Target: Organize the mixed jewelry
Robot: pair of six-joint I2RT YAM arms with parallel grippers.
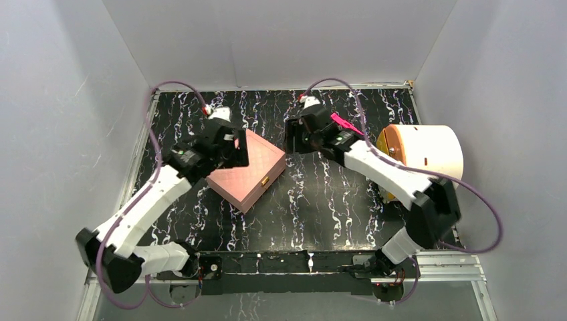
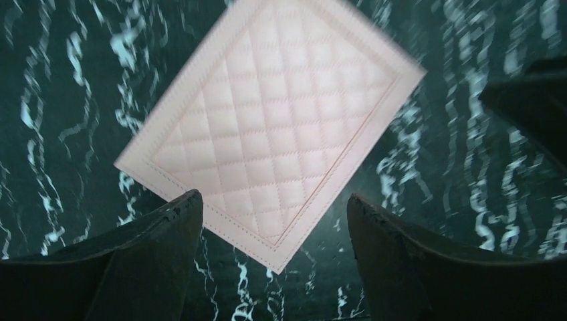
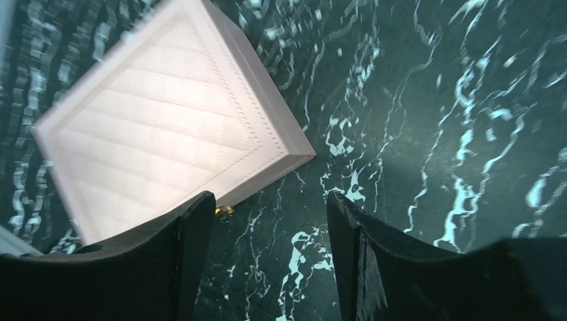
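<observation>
No rings or studs of the mixed jewelry show in any view. The pink quilted box [image 1: 251,172] lies closed on the black marbled table, its gold clasp [image 1: 265,180] facing the near right. My left gripper [image 1: 231,148] hovers over the box's far left side, open and empty. In the left wrist view the gripper [image 2: 273,200] frames a corner of the lid [image 2: 274,127]. My right gripper [image 1: 294,137] is open and empty just right of the box's far right corner. In the right wrist view the gripper [image 3: 269,197] is beside the box [image 3: 154,140], and the clasp [image 3: 224,210] peeks out by the left finger.
A round cream container with an orange end [image 1: 428,157] lies on its side at the right edge. A bright pink flat bar [image 1: 346,124] shows by the right arm's wrist. White walls close in the table on the left, back and right.
</observation>
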